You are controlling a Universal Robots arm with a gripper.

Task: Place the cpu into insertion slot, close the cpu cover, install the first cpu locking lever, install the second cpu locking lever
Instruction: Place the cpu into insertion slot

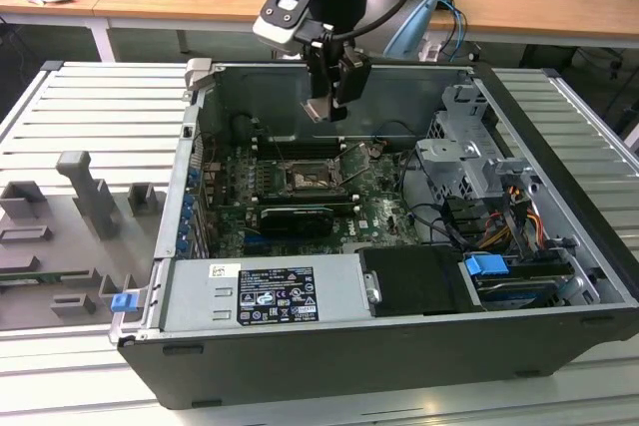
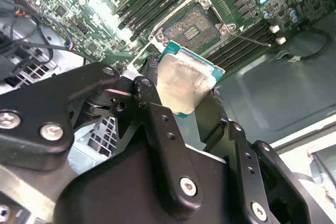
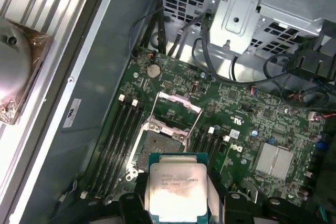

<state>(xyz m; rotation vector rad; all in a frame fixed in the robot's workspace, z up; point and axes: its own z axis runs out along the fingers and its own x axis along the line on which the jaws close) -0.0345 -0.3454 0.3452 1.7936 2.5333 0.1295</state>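
The hand (image 1: pixel 326 109) is pinching the cpu (image 3: pixel 177 190) and hovering above the empty slot (image 3: pixel 157 148), with the cover (image 3: pixel 178 108) standing open and no step done yet.

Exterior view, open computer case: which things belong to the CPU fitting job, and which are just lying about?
Job:
- small flat silver-beige square cpu, gripped in the black end effector
- square black insertion slot with silver rim
- thin silver-grey metal-frame cpu cover, raised open

Lying about:
- long black memory slots
- grey labelled power supply box
- blue plastic tab
- grey metal drive cage
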